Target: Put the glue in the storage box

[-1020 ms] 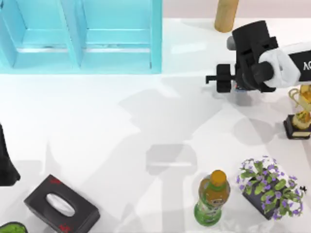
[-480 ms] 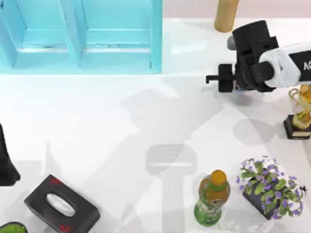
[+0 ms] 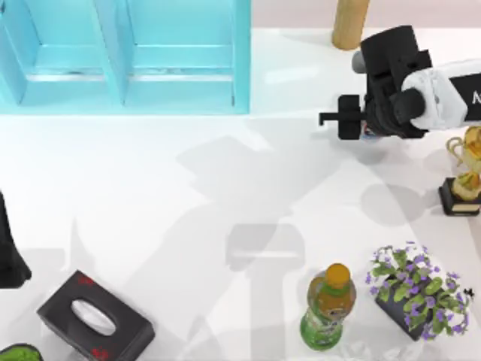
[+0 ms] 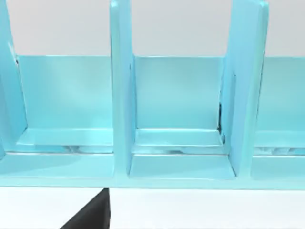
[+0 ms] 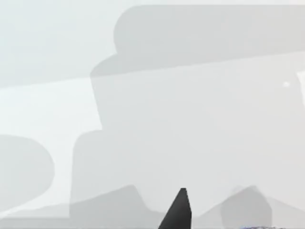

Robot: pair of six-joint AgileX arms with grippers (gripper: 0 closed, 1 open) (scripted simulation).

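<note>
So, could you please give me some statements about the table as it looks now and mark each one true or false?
1. The storage box is light blue and stands at the far left part of the table. True.
2. The green bottle lies inside the storage box. False: it stands upright on the table near the front, beside the flower pot.
3. The right pincer is over the far right part of the table. True.
4. The black tissue box sits next to the trophy. False: the tissue box is at the front left, the trophy at the right edge.
5. The left wrist view faces the box's open compartments. True.
</note>
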